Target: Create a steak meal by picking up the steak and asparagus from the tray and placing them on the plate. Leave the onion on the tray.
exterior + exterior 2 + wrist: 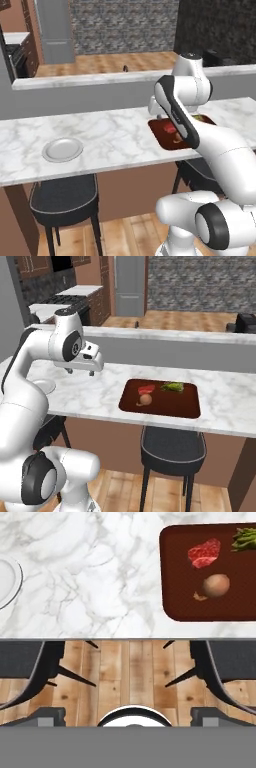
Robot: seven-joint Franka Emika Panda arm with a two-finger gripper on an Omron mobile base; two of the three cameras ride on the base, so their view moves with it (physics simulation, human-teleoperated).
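Marble counter (90, 396): we hover our gripper (80, 372), jaws wide and empty, between plate (62, 149) and tray (190, 406); steak (204, 553) lies tray-side, beside onion (216, 585) and asparagus (245, 538).

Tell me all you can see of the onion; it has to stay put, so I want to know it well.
The onion is a small, round, tan-brown ball with a smooth, skin-like surface and a little darker stub at one side. It rests on the dark reddish-brown tray, apart from the steak and the asparagus. Nothing but the tray touches it.
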